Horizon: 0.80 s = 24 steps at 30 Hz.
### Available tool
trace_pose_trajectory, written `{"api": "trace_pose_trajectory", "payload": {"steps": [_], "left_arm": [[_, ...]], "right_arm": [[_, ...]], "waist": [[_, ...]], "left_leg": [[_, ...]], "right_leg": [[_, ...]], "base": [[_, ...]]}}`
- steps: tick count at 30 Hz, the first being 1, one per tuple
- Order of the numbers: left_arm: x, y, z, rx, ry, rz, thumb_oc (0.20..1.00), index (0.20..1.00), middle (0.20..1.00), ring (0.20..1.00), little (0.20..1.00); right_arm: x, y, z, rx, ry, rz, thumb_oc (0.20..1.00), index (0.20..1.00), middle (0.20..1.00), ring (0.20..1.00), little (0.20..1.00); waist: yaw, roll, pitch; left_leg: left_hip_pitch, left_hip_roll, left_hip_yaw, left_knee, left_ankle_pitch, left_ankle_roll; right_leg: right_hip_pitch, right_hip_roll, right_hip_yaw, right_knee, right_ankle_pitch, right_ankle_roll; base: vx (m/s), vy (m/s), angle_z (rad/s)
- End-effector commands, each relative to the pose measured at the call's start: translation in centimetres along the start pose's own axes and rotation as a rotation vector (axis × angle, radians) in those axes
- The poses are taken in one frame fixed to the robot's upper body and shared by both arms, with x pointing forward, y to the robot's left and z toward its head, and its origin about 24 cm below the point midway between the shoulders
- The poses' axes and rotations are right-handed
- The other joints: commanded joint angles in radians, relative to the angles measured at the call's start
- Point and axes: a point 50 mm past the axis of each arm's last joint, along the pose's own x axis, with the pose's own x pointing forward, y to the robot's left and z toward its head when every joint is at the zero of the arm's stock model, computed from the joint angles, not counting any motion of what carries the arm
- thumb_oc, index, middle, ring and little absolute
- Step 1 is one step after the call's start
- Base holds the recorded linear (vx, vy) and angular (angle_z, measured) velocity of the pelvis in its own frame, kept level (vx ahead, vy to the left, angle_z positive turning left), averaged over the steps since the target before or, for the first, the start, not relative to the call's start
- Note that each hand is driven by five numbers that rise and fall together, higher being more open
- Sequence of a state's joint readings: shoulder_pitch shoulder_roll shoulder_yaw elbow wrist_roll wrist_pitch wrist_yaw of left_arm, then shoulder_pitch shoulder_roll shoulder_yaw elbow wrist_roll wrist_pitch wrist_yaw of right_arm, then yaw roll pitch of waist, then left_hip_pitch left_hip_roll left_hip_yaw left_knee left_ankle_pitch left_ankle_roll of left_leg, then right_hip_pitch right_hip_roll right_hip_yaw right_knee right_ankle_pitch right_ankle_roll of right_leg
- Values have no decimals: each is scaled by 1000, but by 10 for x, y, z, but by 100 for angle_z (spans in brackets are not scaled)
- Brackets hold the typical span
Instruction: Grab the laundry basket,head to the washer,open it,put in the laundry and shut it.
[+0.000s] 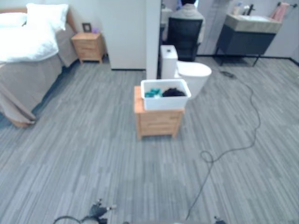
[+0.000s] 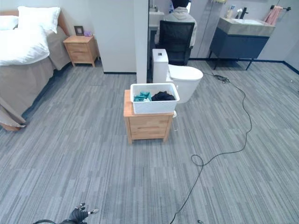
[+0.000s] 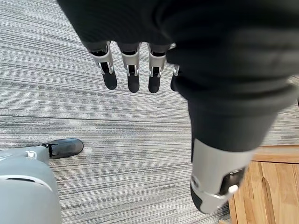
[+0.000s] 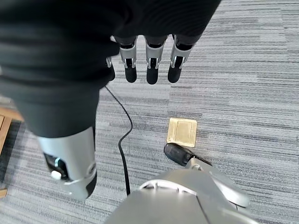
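A white laundry basket (image 1: 166, 101) stands on a small wooden cabinet (image 1: 158, 123) in the middle of the floor, some way ahead of me. Teal cloth (image 1: 152, 93) and black cloth (image 1: 174, 92) lie inside it. My left hand (image 3: 133, 70) hangs low above the grey carpet, far short of the basket, with its fingers straight and nothing in them. At my other side my right hand (image 4: 152, 65) hangs the same way, open and empty.
A toilet (image 1: 192, 74) stands just behind the basket beside a white wall end (image 1: 152, 37). A bed (image 1: 28, 70) and a nightstand (image 1: 88, 46) are at the far left. A person sits in a black chair (image 1: 184, 32); a vanity (image 1: 250, 37) is at the far right. Wooden furniture (image 3: 266, 186) is near my left hand.
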<state>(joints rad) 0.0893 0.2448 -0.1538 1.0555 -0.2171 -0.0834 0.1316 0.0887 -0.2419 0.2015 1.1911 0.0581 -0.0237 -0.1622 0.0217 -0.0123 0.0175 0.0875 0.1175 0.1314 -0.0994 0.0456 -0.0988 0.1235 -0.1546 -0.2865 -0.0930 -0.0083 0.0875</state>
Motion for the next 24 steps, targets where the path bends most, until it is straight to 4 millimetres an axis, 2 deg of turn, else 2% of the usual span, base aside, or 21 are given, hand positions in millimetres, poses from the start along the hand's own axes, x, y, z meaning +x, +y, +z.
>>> {"api": "trace_pose_trajectory", "payload": {"steps": [1, 24], "left_arm": [[8, 13, 21, 3, -57, 52, 1000, 1000, 1000, 1000, 1000], [7, 3, 18, 36, -49, 13, 1000, 1000, 1000, 1000, 1000]], "right_arm": [[3, 2, 20, -21, -60, 7, 1000, 1000, 1000, 1000, 1000], [3, -3, 6, -31, 3, -8, 1000, 1000, 1000, 1000, 1000]], "waist": [[8, -22, 14], [5, -5, 12]], "left_leg": [[5, 16, -10, 12, -58, 23], [11, 11, -13, 12, -63, 25]], "right_leg": [[-8, -22, 18, 6, 2, 51], [2, -25, 12, 6, -4, 52]], "base": [[0, 0, 0], [0, 0, 0]]}}
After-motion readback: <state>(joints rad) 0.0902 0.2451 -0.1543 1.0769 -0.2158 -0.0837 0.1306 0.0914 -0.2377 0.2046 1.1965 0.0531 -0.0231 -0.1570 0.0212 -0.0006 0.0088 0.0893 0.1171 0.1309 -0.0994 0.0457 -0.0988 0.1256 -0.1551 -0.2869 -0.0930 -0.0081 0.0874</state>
